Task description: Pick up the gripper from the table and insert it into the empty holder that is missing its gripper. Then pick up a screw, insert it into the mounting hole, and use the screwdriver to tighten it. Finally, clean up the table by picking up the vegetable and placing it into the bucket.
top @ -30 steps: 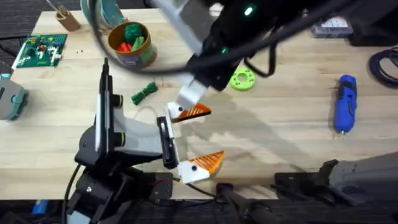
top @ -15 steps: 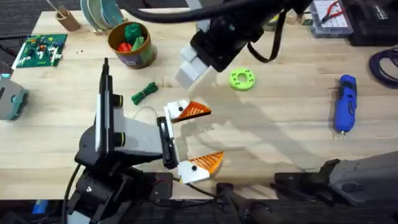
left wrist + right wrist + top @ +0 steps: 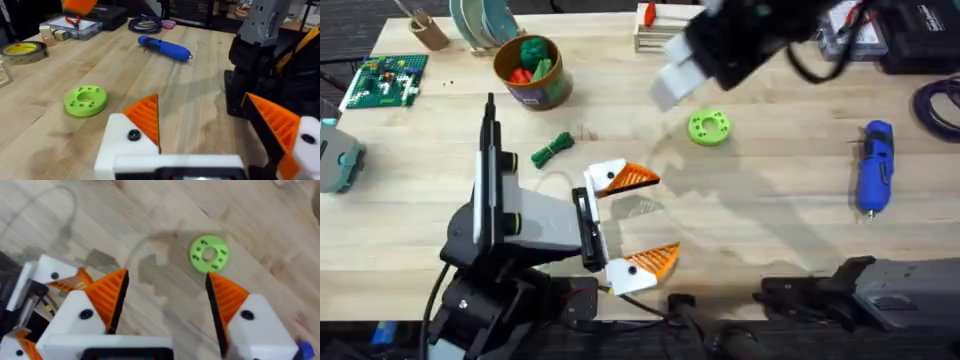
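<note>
Left gripper [image 3: 632, 222] low over the wooden desk [image 3: 770, 220] near the robot's side, white finger blocks with orange ribbed tips, jaws spread wide, nothing held. Small dark green toy vegetable [image 3: 552, 150], a bundle of stalks, lies on the desk just beyond. Blue pen-shaped electric screwdriver [image 3: 873, 167] lies well off to the right. Bright green ring-shaped disc [image 3: 708, 128] mid-desk. Right gripper [image 3: 165, 297] raised above it, jaws wide, empty. Round golden-rimmed bucket [image 3: 529, 70] stands far left, red and green items inside.
</note>
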Controlling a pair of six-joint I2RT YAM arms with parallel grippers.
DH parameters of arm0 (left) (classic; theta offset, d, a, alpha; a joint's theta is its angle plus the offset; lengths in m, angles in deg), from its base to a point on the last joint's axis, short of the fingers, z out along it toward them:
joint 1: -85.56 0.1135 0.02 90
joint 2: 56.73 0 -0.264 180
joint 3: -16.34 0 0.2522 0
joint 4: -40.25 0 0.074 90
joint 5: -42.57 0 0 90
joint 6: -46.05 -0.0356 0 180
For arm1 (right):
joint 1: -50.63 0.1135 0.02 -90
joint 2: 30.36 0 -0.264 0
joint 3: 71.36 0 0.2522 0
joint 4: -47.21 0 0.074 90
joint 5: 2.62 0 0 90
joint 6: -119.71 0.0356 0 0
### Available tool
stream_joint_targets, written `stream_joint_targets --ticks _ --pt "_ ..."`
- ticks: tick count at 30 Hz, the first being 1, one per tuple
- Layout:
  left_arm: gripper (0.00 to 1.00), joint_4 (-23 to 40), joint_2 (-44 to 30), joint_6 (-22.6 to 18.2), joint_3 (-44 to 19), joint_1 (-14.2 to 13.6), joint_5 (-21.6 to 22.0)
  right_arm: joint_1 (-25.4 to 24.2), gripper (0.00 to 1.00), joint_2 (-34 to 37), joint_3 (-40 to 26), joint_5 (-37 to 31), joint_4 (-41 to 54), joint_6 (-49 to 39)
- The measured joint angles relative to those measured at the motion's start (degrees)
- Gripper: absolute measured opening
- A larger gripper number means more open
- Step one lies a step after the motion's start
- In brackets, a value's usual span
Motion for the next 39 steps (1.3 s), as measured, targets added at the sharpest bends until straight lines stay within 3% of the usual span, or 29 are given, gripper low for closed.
stream_joint_targets --ticks 8,20,24,30,32,39 --pt "0.993 0.0 0.0 0.0 0.0 0.0 0.0 -6.2 0.903 -4.1 5.3 -0.4 1.1 1.7" --pt "0.992 0.0 0.0 0.0 0.0 0.0 0.0 -18.2 0.903 -20.3 20.9 -0.5 -0.7 4.3" --pt "0.942 0.0 0.0 0.0 0.0 0.0 0.0 -20.5 0.903 -23.9 23.8 -0.5 -0.8 4.6" --pt "0.059 0.0 0.0 -0.1 0.0 0.0 0.0 -23.6 0.903 -29.3 27.1 -0.5 -0.8 5.8" --pt "0.007 0.0 0.0 -0.2 0.0 0.0 0.0 -24.7 0.903 -30.9 27.9 -0.5 -0.7 6.3" --pt "0.004 0.0 0.0 -0.2 0.0 0.0 0.0 -31.2 0.905 -37.0 30.5 -0.5 -0.3 7.2"
